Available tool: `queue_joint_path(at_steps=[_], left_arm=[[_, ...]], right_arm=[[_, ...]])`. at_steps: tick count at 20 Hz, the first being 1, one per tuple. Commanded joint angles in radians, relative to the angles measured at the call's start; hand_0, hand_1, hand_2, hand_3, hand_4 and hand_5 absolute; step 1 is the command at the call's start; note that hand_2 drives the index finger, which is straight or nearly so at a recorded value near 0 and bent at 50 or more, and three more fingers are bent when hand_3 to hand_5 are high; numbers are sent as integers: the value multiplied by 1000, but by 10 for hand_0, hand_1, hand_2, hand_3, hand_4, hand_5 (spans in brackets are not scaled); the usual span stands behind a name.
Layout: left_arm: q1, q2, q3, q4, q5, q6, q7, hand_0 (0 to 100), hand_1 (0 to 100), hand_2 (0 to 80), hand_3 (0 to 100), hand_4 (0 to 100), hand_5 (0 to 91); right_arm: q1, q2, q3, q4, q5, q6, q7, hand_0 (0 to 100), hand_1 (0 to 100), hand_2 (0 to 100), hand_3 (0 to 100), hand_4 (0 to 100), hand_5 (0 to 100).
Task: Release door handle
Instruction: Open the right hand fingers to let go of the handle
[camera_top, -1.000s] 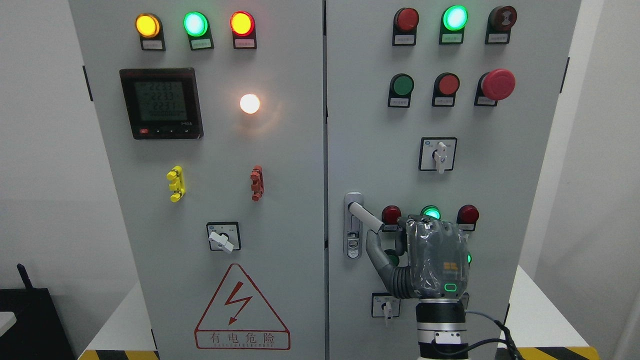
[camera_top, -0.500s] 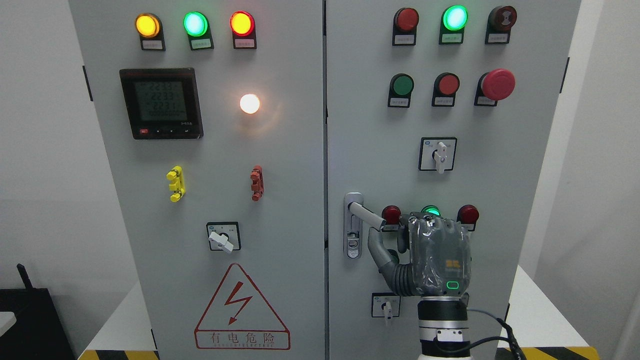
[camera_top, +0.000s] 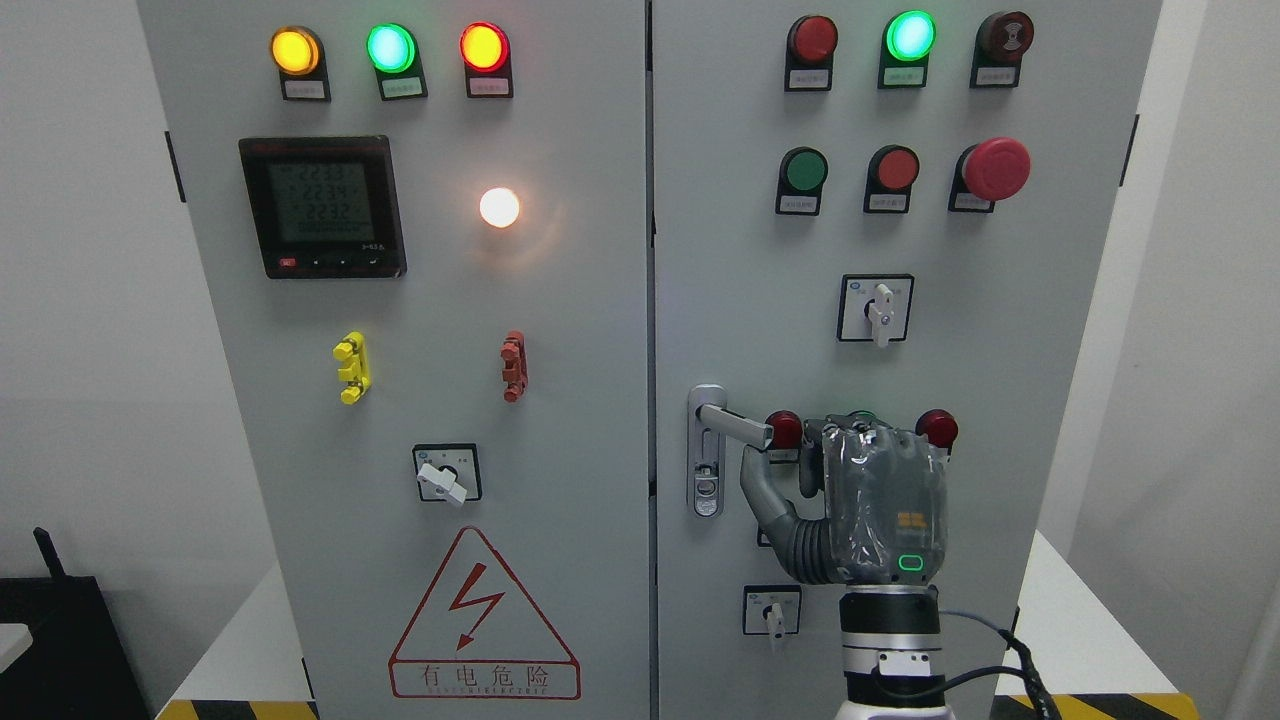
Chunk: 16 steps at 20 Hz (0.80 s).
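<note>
On the left door (camera_top: 420, 400) of the grey cabinet, a row of lit lamps runs yellow (camera_top: 295, 50), green (camera_top: 390, 47), red (camera_top: 484, 46), each over a small label too fine to read. Below sits a black digital meter (camera_top: 323, 207) showing rows of digits that look like 2233, 2234 and 2232, with a glowing white lamp (camera_top: 499, 207) beside it. Lower come a yellow clip (camera_top: 351, 368), a red clip (camera_top: 513, 366), a rotary switch (camera_top: 446, 474) and a red triangle warning sign (camera_top: 484, 617) with a lightning bolt and the characters 有电危险. On the right door (camera_top: 1000, 350), near its left edge, the door handle (camera_top: 733, 425) juts rightward from its silver lock plate (camera_top: 706, 470), slightly tilted down. The right hand (camera_top: 860, 500) rises from the bottom edge, back toward the camera; its thumb (camera_top: 762, 490) touches the handle's end from below, and whether the fingers curl on the handle I cannot tell. Further right are a selector switch (camera_top: 876, 308) and a red mushroom button (camera_top: 995, 168).
</note>
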Motion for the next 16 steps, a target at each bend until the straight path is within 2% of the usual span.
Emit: queue_joint_path(at_steps=[1,16], left_arm=[[0,0,-14,20,0,1,-1,120,389,0,0,0,0],[0,0,-14,20,0,1,-1,120,389,0,0,0,0]], right_arm=[[-5,-1,-3,-4,0,0,1,430,485,974,1000,932,992],[15,-3,9,-6,-6,-7,-3,436,484,974,1000,933,992]])
